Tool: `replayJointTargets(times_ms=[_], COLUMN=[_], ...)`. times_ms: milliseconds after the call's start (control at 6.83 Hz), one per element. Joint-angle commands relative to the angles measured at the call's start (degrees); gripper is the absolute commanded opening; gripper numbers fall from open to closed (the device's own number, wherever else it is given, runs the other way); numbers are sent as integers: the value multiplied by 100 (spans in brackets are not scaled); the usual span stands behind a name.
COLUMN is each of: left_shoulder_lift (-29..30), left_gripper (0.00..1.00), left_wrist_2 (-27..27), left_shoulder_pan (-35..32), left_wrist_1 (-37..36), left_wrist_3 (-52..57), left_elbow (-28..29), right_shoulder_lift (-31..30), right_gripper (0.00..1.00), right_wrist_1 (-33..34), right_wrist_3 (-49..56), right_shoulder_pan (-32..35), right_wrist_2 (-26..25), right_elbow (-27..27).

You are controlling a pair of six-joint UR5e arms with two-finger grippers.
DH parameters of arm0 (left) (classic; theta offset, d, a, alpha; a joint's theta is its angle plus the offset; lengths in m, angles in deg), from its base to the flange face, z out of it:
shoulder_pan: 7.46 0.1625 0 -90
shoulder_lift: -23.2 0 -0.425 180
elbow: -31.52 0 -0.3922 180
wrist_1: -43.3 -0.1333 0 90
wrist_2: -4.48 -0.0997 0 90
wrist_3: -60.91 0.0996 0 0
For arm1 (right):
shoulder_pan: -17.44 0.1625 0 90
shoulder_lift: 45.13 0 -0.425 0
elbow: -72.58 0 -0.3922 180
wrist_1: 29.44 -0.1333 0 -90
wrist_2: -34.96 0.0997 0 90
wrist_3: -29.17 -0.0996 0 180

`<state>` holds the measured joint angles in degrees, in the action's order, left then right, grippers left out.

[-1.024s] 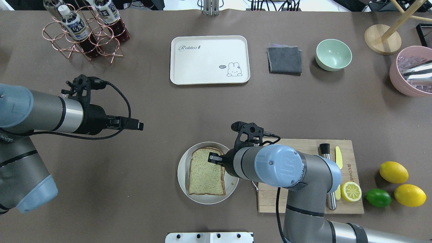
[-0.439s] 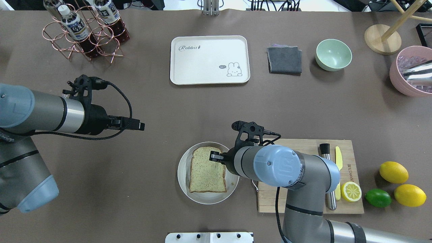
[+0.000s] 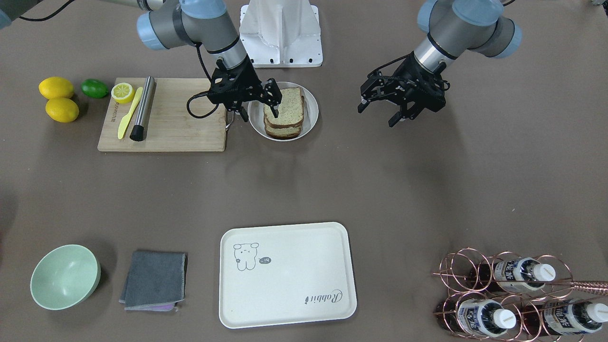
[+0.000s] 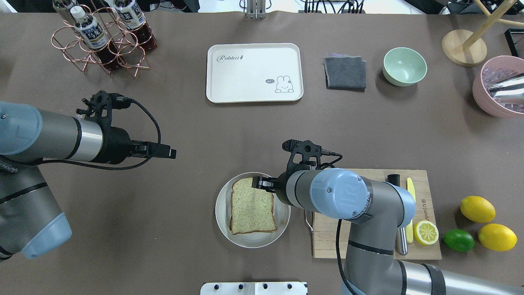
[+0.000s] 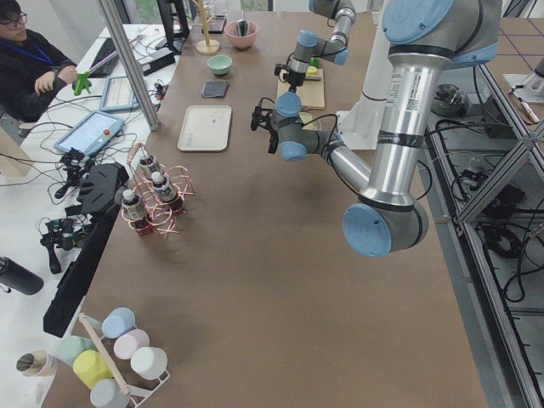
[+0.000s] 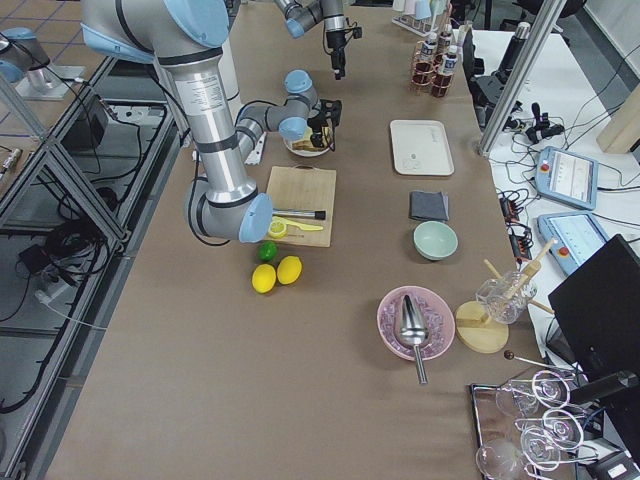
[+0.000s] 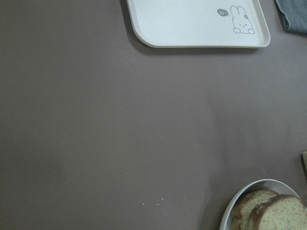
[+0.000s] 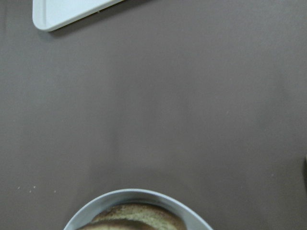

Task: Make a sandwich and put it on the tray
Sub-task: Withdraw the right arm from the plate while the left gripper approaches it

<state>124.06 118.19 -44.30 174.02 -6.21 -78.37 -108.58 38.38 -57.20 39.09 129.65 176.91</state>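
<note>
The sandwich (image 4: 251,207) lies on a round white plate (image 4: 221,213) near the table's front: stacked speckled brown slices, with no egg showing. In the front-facing view the sandwich (image 3: 284,114) shows its stacked crusts. My right gripper (image 4: 262,183) is open over the sandwich's far right corner, jaws spread across it in the front-facing view (image 3: 260,104). My left gripper (image 4: 170,153) hovers open and empty to the plate's left. The cream tray (image 4: 254,71) lies empty at the far middle.
A wooden cutting board (image 4: 327,241) right of the plate holds a yellow knife, a steel tool and a lemon half. Lemons and a lime (image 4: 458,240) lie beyond it. A bottle rack (image 4: 102,41), grey cloth (image 4: 346,73), green bowl (image 4: 404,66) and pink bowl (image 4: 497,88) line the far side.
My right gripper has moved a little toward the far side, from the top slice's right edge to its far right corner. The top slice has shifted slightly. The left arm has barely moved.
</note>
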Motion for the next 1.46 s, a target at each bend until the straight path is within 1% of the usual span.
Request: replayJointTargets(times_ms=[0, 146, 293, 439, 585, 732, 878, 1024, 1171, 1317], left_shoulder_lift=[74, 143, 362, 634, 758, 812, 890, 1126, 1337, 1322], left_gripper=[98, 98, 98, 98, 98, 98, 98, 98, 98, 98], left_wrist_2=[-15, -24, -33, -137, -417, -463, -463, -446, -446, -429], left_shoulder_pan=[88, 272, 282, 326, 553, 738, 748, 748, 809, 836], left_wrist_1=[-28, -116, -534, -974, -1074, -1083, -1127, -1475, -1740, -1725], left_wrist_3=[-2, -11, -20, -11, -20, -29, -29, -37, -37, -46], left_elbow=[55, 82, 73, 65, 82, 117, 178, 187, 240, 284], right_shoulder_lift=[-71, -123, -307, -604, -990, -1359, -1633, -1888, -1995, -2048], right_gripper=[100, 100, 100, 100, 100, 100, 100, 100, 100, 100], right_wrist_1=[526, 818, 986, 988, 997, 988, 997, 1249, 1869, 2720], right_wrist_3=[748, 1293, 1881, 2461, 3320, 4068, 4711, 5483, 6552, 7859], right_shoulder_pan=[836, 1311, 1829, 2434, 2962, 3481, 4121, 4754, 5344, 5872], right_wrist_2=[905, 1319, 1776, 2320, 2708, 3060, 3533, 3878, 3994, 3995], right_elbow=[26, 18, 105, 114, 105, 97, 53, 27, 35, 9])
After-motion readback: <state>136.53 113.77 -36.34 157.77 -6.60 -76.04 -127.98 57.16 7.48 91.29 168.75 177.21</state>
